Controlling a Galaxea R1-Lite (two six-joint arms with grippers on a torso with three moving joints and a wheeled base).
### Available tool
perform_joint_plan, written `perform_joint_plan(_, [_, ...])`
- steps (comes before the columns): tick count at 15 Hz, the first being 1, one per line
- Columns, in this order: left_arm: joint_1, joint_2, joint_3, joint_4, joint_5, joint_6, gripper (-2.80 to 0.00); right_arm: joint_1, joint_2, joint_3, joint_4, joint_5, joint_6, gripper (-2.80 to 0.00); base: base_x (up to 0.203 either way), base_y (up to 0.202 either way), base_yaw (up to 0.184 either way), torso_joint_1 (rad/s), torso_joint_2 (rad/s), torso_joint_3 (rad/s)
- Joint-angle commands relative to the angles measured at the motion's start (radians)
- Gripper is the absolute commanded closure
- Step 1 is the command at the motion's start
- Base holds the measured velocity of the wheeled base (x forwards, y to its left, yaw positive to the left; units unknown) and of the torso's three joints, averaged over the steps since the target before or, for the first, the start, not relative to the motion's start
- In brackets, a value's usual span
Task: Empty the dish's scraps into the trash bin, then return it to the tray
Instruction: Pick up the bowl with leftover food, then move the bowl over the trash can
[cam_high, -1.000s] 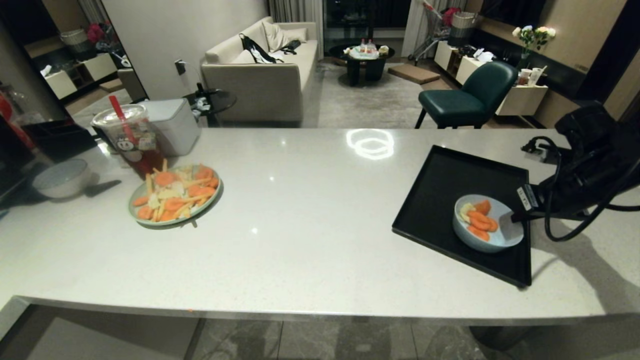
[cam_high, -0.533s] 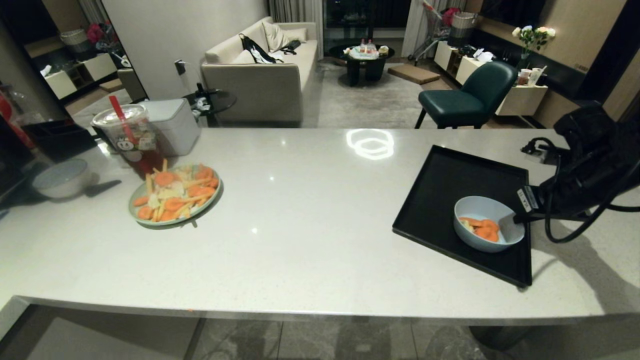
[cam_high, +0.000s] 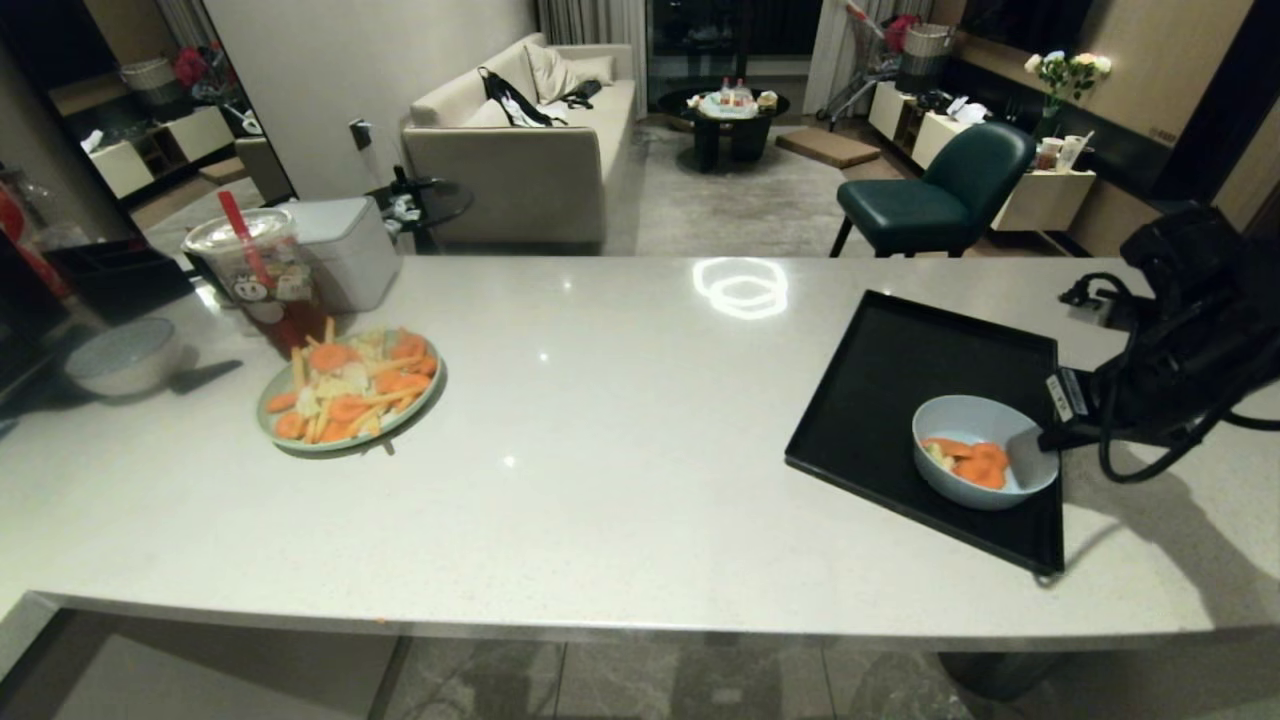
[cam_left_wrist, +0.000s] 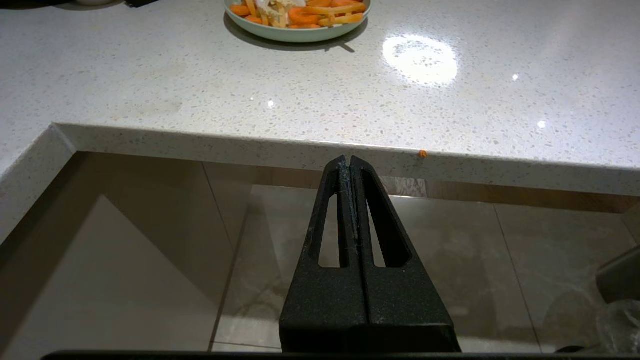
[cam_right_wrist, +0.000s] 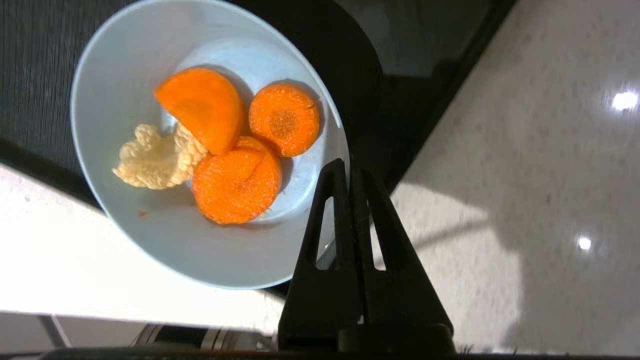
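Right gripper (cam_right_wrist: 350, 165) clamped tight on the rim of the dish (cam_right_wrist: 165, 240), fingers pinched to a narrow line over its near-right edge, with the arm reaching in from the right of the head view. Dish (cam_high: 985, 465) tilted and raised at the gripped side, hanging over the near right corner of the tray (cam_high: 900, 370), whether its far underside touched the tray could not be told. Scraps (cam_right_wrist: 235, 145) heaped in the bowl's bottom: three orange round slices overlapping, plus a pale knobbly chunk just beside them (a small orange smear on the glaze too). Tray set askew on the pale speckled counter (cam_high: 600, 400), at the counter's right end. Left gripper (cam_left_wrist: 350, 165) pressed together and holding nothing, parked below the counter's front edge over the tiled floor (cam_left_wrist: 150, 280). Well apart on the counter's left: a green plate (cam_high: 350, 390) piled with orange and yellow sticks, a lidded drink cup (cam_high: 255, 275) with a red straw behind it, and a grey-white bowl (cam_high: 125, 355) farther left. Small white lidded bin, likely for trash, seen behind the drink cup.
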Motion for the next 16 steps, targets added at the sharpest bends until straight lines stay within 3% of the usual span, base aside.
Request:
perform_joint_plan(1, [0.000, 0.001, 0.000, -0.001, 0.001, -0.001, 0.00, 0.000, -0.034, 0.007, 0.025, 0.004, 0.007, 0.00, 0.000, 0.000, 0.000, 0.000, 0.00, 0.000])
perform_joint_plan(16, [0.000, 0.001, 0.000, -0.001, 0.001, -0.001, 0.00, 0.002, -0.249, 0.170, 0.026, 0.005, 0.046, 0.00, 0.000, 0.000, 0.000, 0.000, 0.00, 0.000])
